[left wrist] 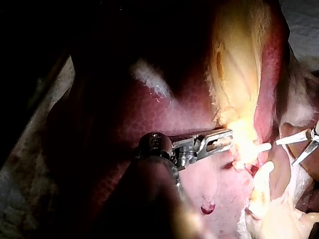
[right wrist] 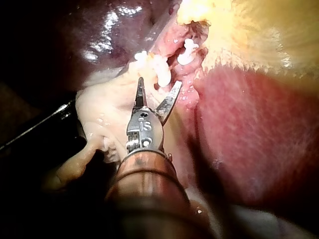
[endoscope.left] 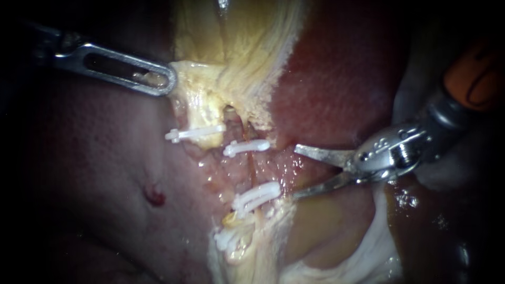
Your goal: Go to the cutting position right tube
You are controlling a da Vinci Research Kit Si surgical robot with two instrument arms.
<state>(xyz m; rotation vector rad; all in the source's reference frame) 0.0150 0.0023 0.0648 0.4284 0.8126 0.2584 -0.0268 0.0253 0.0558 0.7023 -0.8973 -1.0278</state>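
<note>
Pale surface [left wrist: 15, 189], perhaps a drape, dimly lit, liver [left wrist: 189, 114] lying on it

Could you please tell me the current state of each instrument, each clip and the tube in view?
Left instrument: jaws shut on the pale tissue.
Right instrument: jaws open, nothing between them, just short of the tube.
Upper clip: closed across the tube.
Lower clip: closed across the tube.
Leftmost clip: closed.
Tube between the upper and lower clips: appears uncut.

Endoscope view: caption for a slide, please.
Right instrument, blades open, beside the clipped tube; left instrument shut on yellow tissue.
</note>
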